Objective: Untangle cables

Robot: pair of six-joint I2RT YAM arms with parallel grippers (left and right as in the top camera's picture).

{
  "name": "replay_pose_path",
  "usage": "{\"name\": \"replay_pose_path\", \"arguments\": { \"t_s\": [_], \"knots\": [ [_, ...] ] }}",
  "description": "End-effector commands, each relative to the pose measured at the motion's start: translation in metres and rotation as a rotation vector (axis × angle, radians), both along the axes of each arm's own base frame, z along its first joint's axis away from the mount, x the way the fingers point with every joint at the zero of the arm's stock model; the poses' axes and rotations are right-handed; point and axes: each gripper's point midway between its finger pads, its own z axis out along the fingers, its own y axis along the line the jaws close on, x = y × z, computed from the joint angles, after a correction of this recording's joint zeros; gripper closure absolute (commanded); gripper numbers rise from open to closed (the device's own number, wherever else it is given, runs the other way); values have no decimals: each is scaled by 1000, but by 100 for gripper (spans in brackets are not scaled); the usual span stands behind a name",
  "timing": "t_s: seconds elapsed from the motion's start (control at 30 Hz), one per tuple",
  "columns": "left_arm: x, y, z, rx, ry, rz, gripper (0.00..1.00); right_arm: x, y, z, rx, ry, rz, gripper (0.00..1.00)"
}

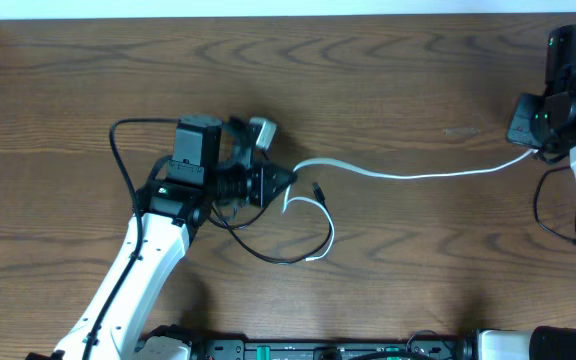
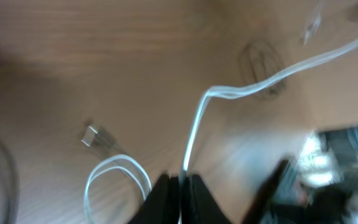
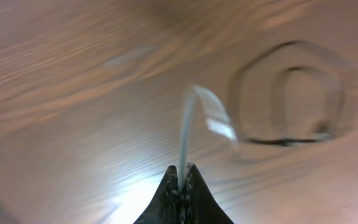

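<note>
One white cord (image 1: 408, 177) spans the table (image 1: 388, 70), pinched twice.
Overhead: left gripper (image 1: 290, 180) and right gripper (image 1: 534, 150) well apart; black cord (image 1: 268, 257) loops by left; left wrist: jaws clamp white cord (image 2: 194, 124); right wrist: same; more pull may slip it free.
</note>
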Motion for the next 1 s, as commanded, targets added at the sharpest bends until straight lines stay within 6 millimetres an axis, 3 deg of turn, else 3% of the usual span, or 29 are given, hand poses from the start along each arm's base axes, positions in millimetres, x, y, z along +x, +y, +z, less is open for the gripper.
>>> {"name": "replay_pose_path", "arguments": {
  "t_s": [0.0, 0.03, 0.17, 0.3, 0.33, 0.4, 0.53, 0.63, 0.8, 0.97],
  "knots": [
    [0, -23, 50, -236, 3, -67, 92, 3, 69, 3, 330, -21, 248, 99],
    [6, -30, 67, -283, -47, -68, 92, -2, 94, 6, 434, -18, 344, 99],
    [10, -48, 103, -368, -158, -83, 92, -16, 143, 9, 586, 5, 523, 98],
    [8, -65, 114, -390, -196, -69, 92, -26, 177, 8, 653, 24, 623, 92],
    [7, -69, 114, -387, -200, -63, 92, -30, 195, 13, 691, 15, 702, 87],
    [5, -76, 119, -409, -188, -55, 92, -35, 212, 17, 707, 3, 781, 77],
    [2, -81, 145, -490, -244, -72, 92, -42, 237, 19, 700, 1, 868, 51],
    [2, -80, 155, -514, -285, -75, 92, -49, 253, 20, 698, 2, 925, 39],
    [1, -80, 156, -521, -269, -72, 92, -50, 266, 18, 656, -13, 971, 33],
    [0, -81, 155, -521, -266, -81, 92, -43, 272, 17, 606, -50, 996, 34]
  ]
}}
